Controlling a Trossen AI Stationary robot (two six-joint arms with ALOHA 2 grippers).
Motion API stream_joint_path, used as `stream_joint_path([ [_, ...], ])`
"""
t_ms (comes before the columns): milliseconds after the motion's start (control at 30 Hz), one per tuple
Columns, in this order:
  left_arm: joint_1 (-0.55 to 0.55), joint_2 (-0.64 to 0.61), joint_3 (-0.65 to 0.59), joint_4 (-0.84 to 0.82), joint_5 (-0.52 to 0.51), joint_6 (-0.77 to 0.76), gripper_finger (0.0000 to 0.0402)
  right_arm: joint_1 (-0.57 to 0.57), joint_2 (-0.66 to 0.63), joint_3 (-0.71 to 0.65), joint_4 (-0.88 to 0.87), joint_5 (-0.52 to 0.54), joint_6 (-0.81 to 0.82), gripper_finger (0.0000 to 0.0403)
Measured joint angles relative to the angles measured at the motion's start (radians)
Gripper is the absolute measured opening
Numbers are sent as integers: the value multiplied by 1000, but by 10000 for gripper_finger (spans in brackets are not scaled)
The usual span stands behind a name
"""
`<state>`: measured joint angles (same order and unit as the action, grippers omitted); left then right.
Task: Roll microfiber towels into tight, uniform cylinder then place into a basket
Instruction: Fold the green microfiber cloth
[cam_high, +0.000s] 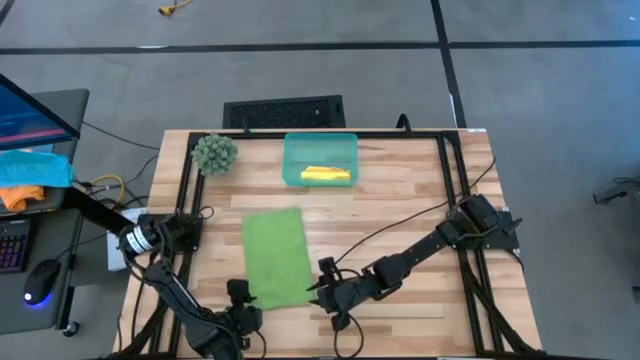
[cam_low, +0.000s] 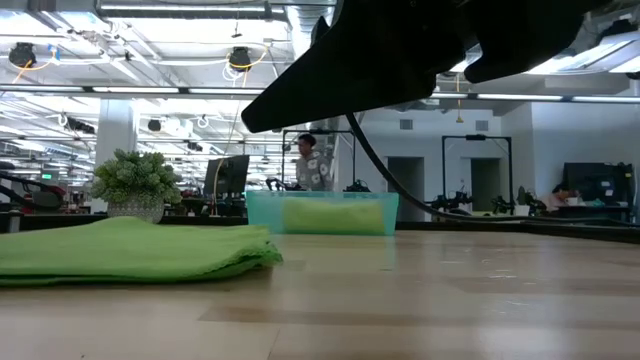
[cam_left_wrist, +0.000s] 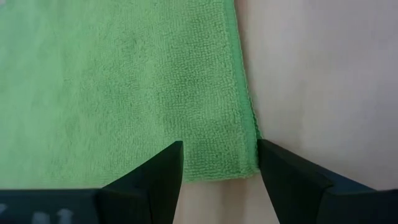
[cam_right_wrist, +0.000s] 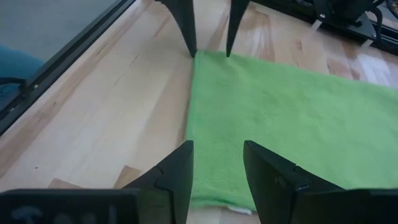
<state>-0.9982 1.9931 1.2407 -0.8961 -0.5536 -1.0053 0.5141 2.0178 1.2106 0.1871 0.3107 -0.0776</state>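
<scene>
The lime green towel (cam_high: 275, 256) lies flat and unrolled on the wooden table (cam_high: 420, 180), a long rectangle running from mid-table toward the near edge, slightly to the left of centre. Its two near corners are each framed by a gripper. The left gripper (cam_high: 240, 297) sits at the near left corner, its arm bending up along the table's left side from a base by the left rail; in the left wrist view the two dark fingers (cam_left_wrist: 155, 180) stand apart, straddling the towel's corner (cam_left_wrist: 242, 165) without pinching it. The right gripper (cam_high: 322, 278) is at the near right corner, its arm stretched low and diagonal across the table from a base near the right rail; in the right wrist view its fingers (cam_right_wrist: 177, 171) are also spread over the towel's edge, with cloth showing in the gap and nothing clamped. The same view shows the left gripper's fingertips pointing down at the far corner of that edge. Well beyond the towel, near the far edge, the teal basket (cam_high: 320, 160) holds the yellow towel (cam_high: 326, 175), already rolled. A fuzzy green plant (cam_high: 214, 153) stands just left of the basket.
</scene>
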Motion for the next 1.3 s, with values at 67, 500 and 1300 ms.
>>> stream_joint_path([
  [67, -2, -8, 12, 1, 7, 8, 201, 1, 0, 0, 0, 0, 0, 163],
  [500, -1, -28, 22, -4, 16, 17, 201, 0, 0, 0, 1, 0, 0, 163],
  [1300, 4, -32, -66, 103, 15, -64, 133, 0, 0, 0, 1, -23, 0, 163],
])
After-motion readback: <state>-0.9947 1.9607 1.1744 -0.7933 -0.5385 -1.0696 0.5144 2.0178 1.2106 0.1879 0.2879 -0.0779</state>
